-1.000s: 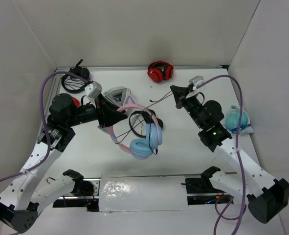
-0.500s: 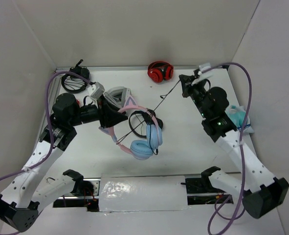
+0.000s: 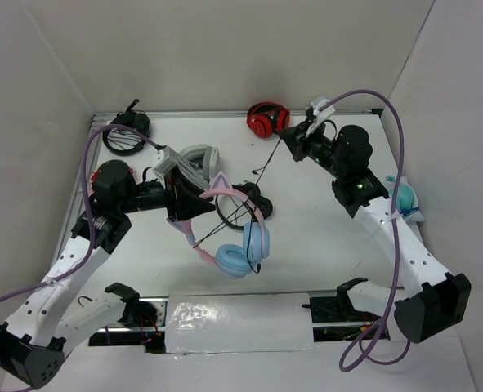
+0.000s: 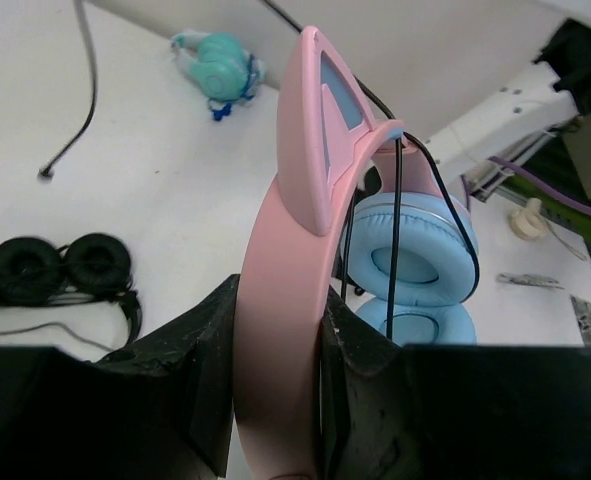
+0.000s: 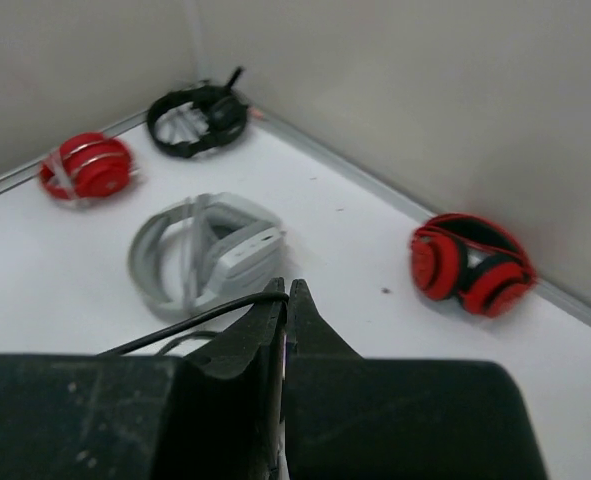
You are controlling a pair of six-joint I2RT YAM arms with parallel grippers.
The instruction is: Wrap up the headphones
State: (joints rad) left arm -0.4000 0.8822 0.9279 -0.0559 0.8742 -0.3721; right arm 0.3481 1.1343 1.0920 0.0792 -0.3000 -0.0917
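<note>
The headphones have light blue ear cups (image 3: 243, 249) and a pink cat-ear headband (image 3: 227, 193). My left gripper (image 3: 194, 204) is shut on the headband and holds the pair above the table, cups hanging toward the near side. In the left wrist view the headband (image 4: 305, 190) runs up between the jaws of the left gripper (image 4: 280, 300), and the dark cable (image 4: 395, 220) crosses the blue cups (image 4: 415, 262). My right gripper (image 3: 286, 140) is shut on the cable (image 3: 261, 170), which stretches back to the headphones. In the right wrist view the cable (image 5: 195, 322) leaves the right gripper's tips (image 5: 287, 292) to the left.
A red pair (image 3: 267, 120) lies at the back wall. A grey pair (image 3: 196, 158) and a black pair (image 3: 125, 135) lie at the back left. A small black on-ear pair (image 3: 253, 200) lies under the held headphones. A teal pair (image 3: 403, 200) lies at the right edge.
My right gripper has swung back and then left with the cable, drawing it out. My left gripper has sunk slightly and turned the headphones; the cups hang lower.
</note>
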